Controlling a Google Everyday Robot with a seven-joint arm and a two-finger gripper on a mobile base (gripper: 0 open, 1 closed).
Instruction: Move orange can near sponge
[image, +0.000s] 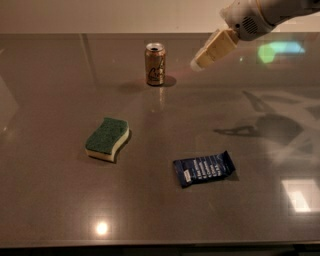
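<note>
The orange can (155, 64) stands upright at the back middle of the grey table, its silver top showing. The sponge (107, 138), green on top with a pale yellow body, lies flat at the left middle, well in front of the can and to its left. My gripper (199, 62) reaches in from the upper right, hanging above the table to the right of the can and about level with it, apart from it and holding nothing.
A flat dark-blue snack wrapper (204, 168) lies in front of the can, to the right of the sponge. The arm's shadow falls on the table (50, 210) at the right. The table's back edge runs just behind the can.
</note>
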